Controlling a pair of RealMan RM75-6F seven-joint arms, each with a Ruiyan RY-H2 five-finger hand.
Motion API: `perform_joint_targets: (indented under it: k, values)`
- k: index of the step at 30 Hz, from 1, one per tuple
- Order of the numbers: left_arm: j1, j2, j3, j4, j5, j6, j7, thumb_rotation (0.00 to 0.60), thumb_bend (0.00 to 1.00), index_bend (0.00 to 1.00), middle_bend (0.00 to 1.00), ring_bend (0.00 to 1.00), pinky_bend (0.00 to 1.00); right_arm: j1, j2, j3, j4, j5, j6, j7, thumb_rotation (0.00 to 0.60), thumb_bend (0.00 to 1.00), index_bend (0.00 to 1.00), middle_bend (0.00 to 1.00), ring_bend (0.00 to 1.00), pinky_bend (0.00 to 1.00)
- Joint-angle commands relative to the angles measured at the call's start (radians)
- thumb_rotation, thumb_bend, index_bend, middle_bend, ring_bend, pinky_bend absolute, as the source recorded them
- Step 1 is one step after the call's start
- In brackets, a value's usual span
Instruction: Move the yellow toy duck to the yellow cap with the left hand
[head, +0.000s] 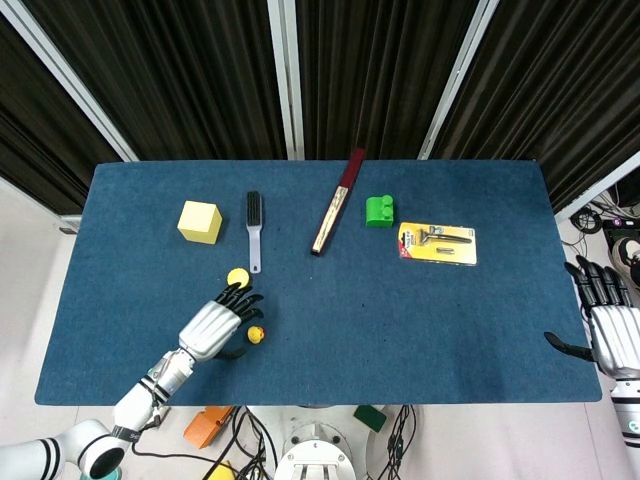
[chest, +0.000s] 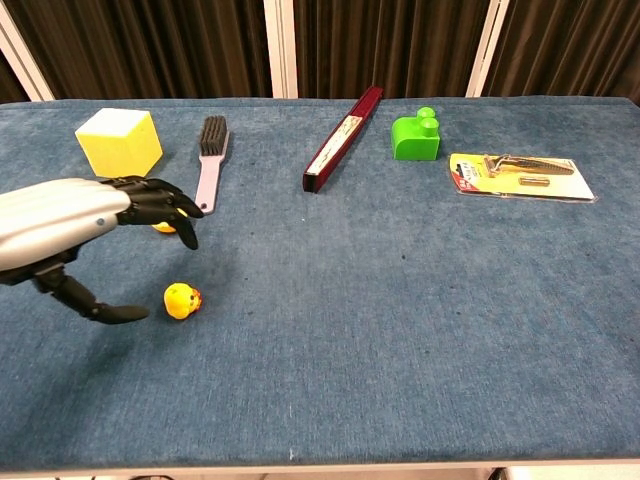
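Note:
The yellow toy duck (head: 256, 335) (chest: 181, 300) sits on the blue table near the front left. My left hand (head: 215, 323) (chest: 90, 228) hovers just left of it and above it, open, with fingers spread and the thumb low beside the duck. It holds nothing. The yellow cap (head: 236, 277) (chest: 160, 227) lies a short way behind the duck, partly hidden by the left hand's fingers in both views. My right hand (head: 608, 330) stays open off the table's right edge, seen only in the head view.
A yellow cube (head: 199, 221) and a purple brush (head: 254, 231) lie behind the cap. A long dark red box (head: 336, 203), a green block (head: 379, 211) and a packaged razor (head: 437, 243) sit further right.

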Motion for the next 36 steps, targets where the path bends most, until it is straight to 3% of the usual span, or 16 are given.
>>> perform_joint_targets:
  k: [1, 13, 24, 32, 36]
  values:
    - [-0.016, -0.025, -0.007, 0.013, -0.027, -0.015, 0.036, 0.600, 0.24, 0.31, 0.13, 0.05, 0.00, 0.000, -0.002, -0.001, 0.003, -0.001, 0.000, 0.002, 0.600, 0.22, 0.00, 0.00, 0.00, 0.02]
    - [-0.052, -0.086, -0.001, 0.054, -0.104, -0.046, 0.124, 0.600, 0.27, 0.35, 0.13, 0.05, 0.00, -0.008, -0.009, -0.004, 0.019, 0.000, 0.006, 0.017, 0.600, 0.22, 0.00, 0.00, 0.00, 0.02]
    - [-0.056, -0.077, 0.017, 0.045, -0.126, -0.026, 0.144, 0.600, 0.29, 0.37, 0.13, 0.05, 0.00, -0.016, -0.010, -0.007, 0.019, -0.003, 0.015, 0.017, 0.600, 0.22, 0.00, 0.00, 0.00, 0.02]
    - [-0.060, -0.090, 0.029, 0.066, -0.134, -0.017, 0.133, 0.600, 0.40, 0.51, 0.13, 0.05, 0.00, -0.018, -0.009, -0.006, 0.016, -0.004, 0.017, 0.015, 0.600, 0.22, 0.00, 0.00, 0.00, 0.02]
    - [-0.060, -0.084, 0.027, 0.060, -0.126, 0.005, 0.124, 0.600, 0.41, 0.53, 0.13, 0.05, 0.00, -0.019, -0.009, -0.007, 0.016, -0.005, 0.018, 0.016, 0.600, 0.22, 0.00, 0.00, 0.00, 0.02]
